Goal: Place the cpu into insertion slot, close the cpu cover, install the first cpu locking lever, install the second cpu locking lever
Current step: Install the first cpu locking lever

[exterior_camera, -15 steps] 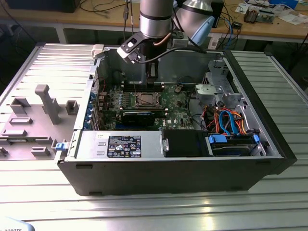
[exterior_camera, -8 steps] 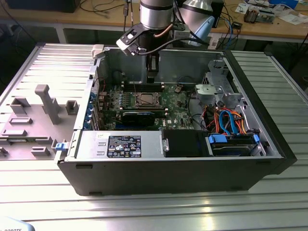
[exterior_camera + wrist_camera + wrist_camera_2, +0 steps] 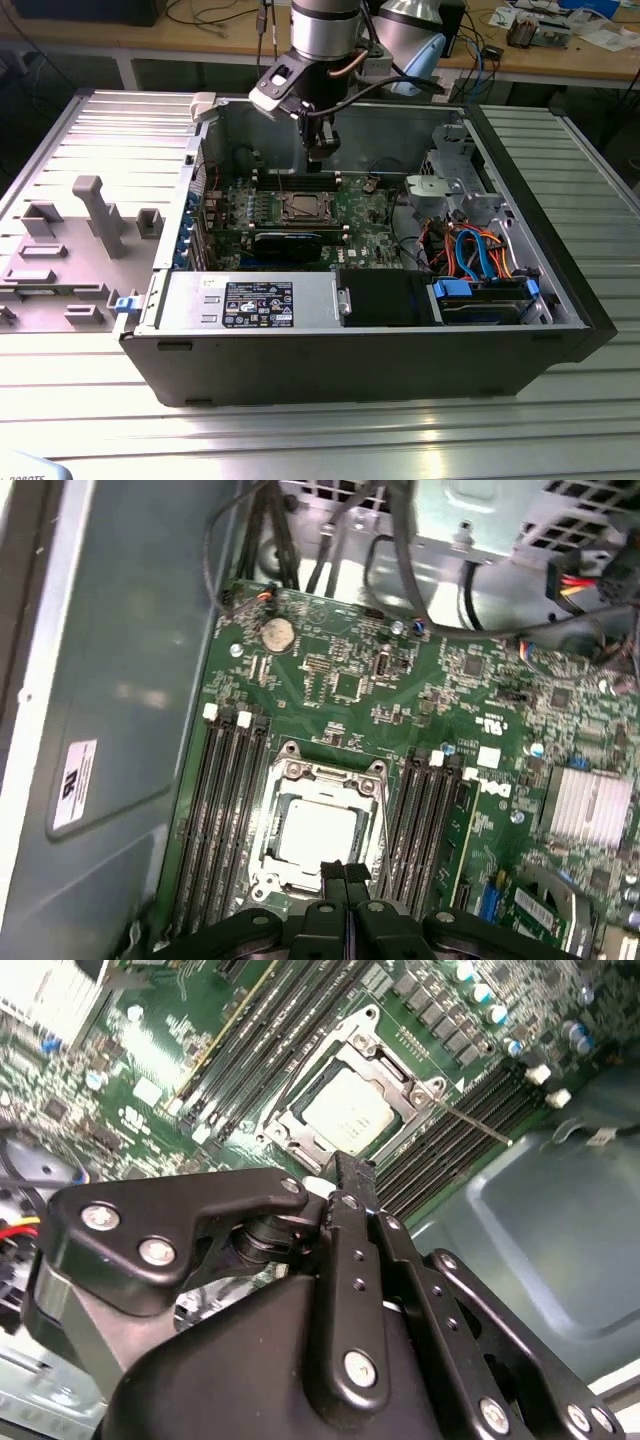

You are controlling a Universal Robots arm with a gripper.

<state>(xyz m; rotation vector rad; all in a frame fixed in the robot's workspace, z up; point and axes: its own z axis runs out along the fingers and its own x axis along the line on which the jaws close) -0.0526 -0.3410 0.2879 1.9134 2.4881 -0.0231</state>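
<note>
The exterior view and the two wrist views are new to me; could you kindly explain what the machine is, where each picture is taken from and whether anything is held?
The machine is a robot arm reaching from above into an open computer case that stands on a ribbed metal table. The exterior view comes from a camera off the arm; both wrist views come from cameras riding near its wrist, looking down past the black gripper. Below it lies the green circuit board with the cpu, a silver square framed by the cpu cover. The gripper is shut and holds nothing that I can see.
</note>
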